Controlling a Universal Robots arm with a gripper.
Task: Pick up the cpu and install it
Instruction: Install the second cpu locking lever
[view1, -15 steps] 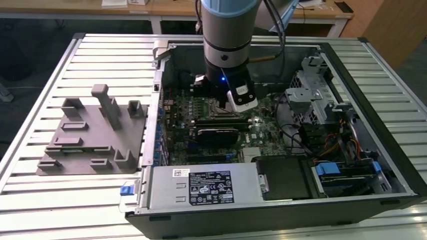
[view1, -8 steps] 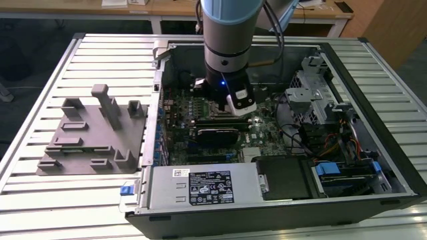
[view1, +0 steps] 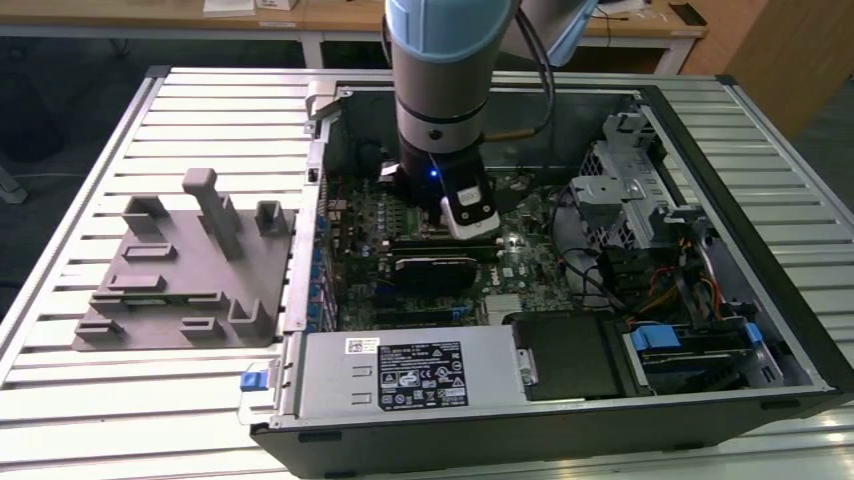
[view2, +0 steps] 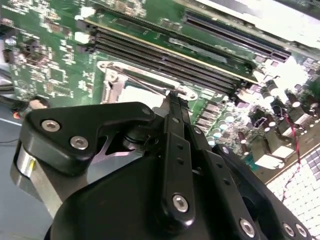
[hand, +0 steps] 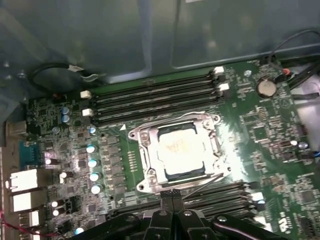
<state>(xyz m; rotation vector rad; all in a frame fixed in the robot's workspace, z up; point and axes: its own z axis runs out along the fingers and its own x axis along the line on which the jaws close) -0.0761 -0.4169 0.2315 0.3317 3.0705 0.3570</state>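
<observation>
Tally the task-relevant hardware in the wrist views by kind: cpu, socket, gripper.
cpu: 1, lying in the socket
socket: 1
gripper: 1, fingers together, empty
Total: 3

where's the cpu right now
In the first wrist view the cpu sits in the metal-framed socket on the motherboard, between two banks of memory slots, just beyond the gripper.
</observation>
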